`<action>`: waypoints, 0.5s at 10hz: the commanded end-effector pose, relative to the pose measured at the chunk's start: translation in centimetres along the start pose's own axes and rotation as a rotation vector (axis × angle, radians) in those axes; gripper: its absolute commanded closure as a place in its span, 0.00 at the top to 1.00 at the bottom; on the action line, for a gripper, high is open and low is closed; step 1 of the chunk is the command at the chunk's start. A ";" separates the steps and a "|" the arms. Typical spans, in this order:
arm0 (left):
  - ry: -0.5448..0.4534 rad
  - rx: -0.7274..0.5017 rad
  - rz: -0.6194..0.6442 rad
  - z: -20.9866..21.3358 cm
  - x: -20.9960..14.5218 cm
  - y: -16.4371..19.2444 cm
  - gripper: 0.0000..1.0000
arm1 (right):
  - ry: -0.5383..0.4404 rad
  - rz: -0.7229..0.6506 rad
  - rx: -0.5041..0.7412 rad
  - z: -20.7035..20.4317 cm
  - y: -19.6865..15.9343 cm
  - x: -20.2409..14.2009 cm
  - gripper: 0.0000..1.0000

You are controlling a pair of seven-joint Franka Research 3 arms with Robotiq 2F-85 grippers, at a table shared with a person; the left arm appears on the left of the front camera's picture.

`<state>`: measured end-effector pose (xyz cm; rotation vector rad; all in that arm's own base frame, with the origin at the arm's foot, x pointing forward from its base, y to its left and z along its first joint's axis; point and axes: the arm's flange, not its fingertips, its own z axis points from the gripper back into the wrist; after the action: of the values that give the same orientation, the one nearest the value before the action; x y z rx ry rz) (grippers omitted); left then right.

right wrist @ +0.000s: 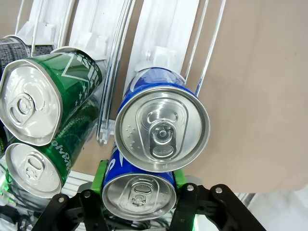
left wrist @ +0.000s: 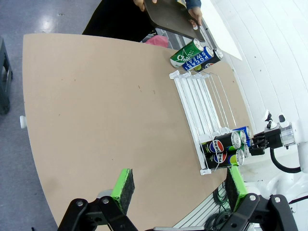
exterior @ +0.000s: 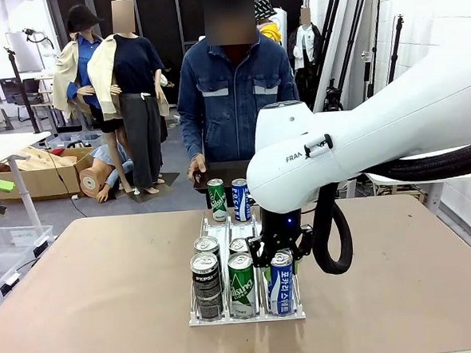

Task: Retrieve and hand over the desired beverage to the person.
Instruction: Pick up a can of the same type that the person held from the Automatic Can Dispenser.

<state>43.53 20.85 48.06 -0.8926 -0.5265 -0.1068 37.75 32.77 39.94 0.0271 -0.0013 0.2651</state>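
A white wire rack (exterior: 222,225) in the middle of the table holds several cans. My right gripper (exterior: 279,254) reaches down onto the front blue can (exterior: 282,286) in the rack's right lane. In the right wrist view its green pads (right wrist: 100,174) press both sides of that blue can (right wrist: 139,192), just below the rim, with a second blue can (right wrist: 161,129) behind it. The person (exterior: 232,97), in a denim jacket, stands at the far side holding a dark tray (exterior: 223,173). My left gripper (left wrist: 178,192) hangs open high over the table's edge, holding nothing.
A black Pepsi can (exterior: 206,278) and a green can (exterior: 242,286) stand beside the gripped one, with two more cans behind. A green can (exterior: 217,200) and a blue Pocari Sweat can (exterior: 241,200) sit at the rack's far end. Bare tabletop (exterior: 90,289) lies to either side.
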 end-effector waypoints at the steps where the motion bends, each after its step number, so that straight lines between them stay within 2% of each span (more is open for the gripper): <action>1: -0.003 -0.003 -0.003 0.2 -0.1 -0.1 1.00 | -0.001 -0.001 0.001 0.0 0.0 0.0 0.02; 4: -0.003 -0.003 -0.003 0.2 -0.1 -0.1 1.00 | 0.000 0.000 0.000 0.0 0.0 0.0 0.02; 5: -0.003 -0.003 -0.003 0.2 -0.1 -0.1 1.00 | -0.011 -0.011 -0.021 1.4 -0.1 -0.2 0.02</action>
<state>43.53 20.85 48.06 -0.8926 -0.5265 -0.1068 37.70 32.71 40.12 0.0258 -0.0019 0.2639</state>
